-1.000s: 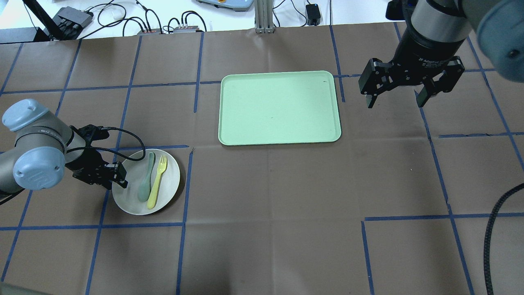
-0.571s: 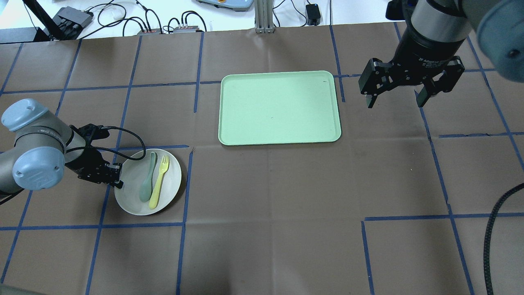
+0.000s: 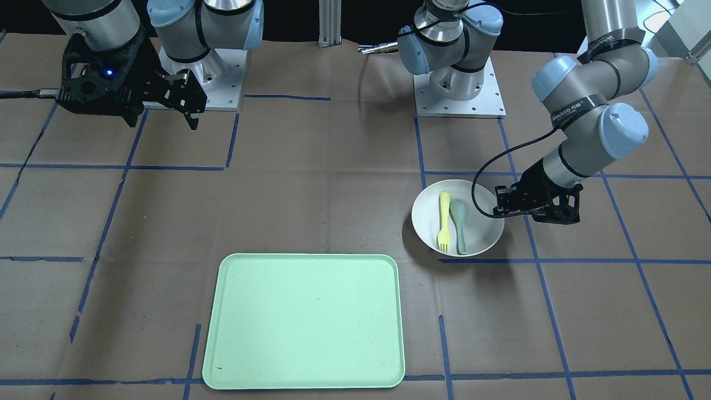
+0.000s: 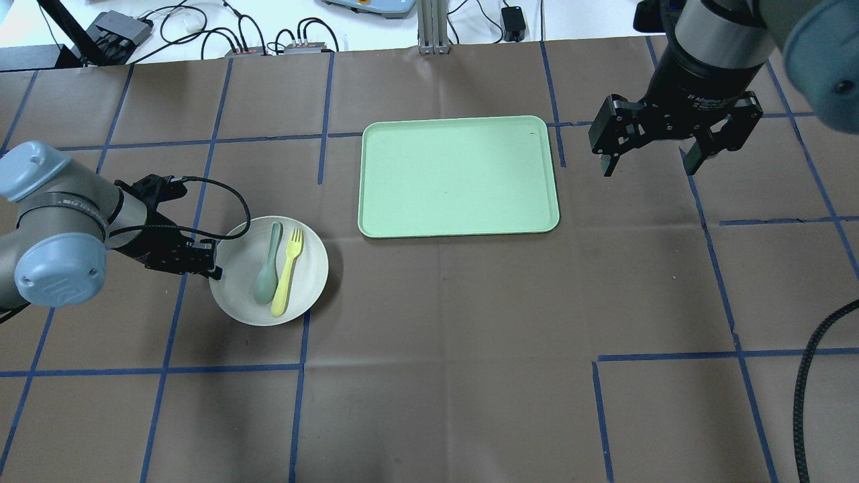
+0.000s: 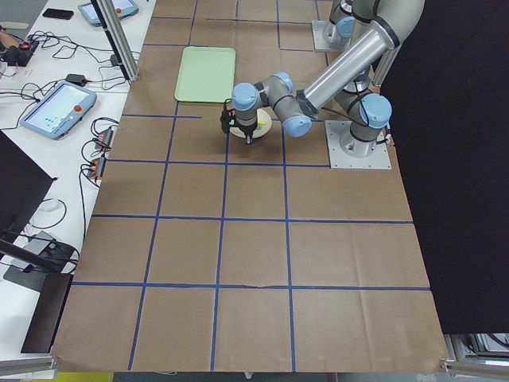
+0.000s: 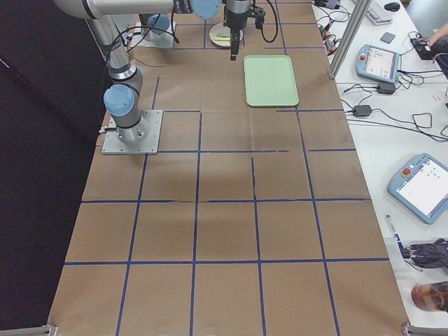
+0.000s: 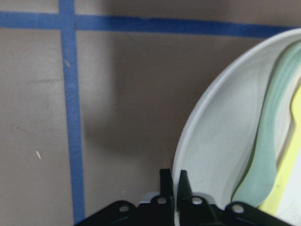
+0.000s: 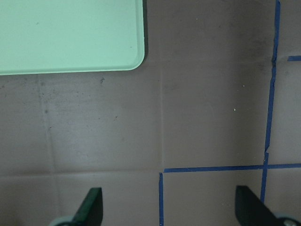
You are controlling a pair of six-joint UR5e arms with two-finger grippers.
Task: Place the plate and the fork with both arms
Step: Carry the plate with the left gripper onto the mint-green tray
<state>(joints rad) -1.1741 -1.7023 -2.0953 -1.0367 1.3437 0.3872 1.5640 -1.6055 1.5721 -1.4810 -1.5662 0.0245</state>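
Note:
The off-white plate is at the table's left, carrying the pale yellow fork and a grey-green spoon. My left gripper is shut on the plate's left rim; the plate casts a shadow, so it seems lifted. My right gripper hangs open and empty high above the table, to the right of the tray.
The pale green tray lies at the table's centre back. Blue tape lines cross the brown paper table cover. Cables and boxes lie beyond the far edge. A black cable hangs at the right.
My left gripper has carried the plate with fork and spoon to the right and toward the tray. The right arm has not moved.

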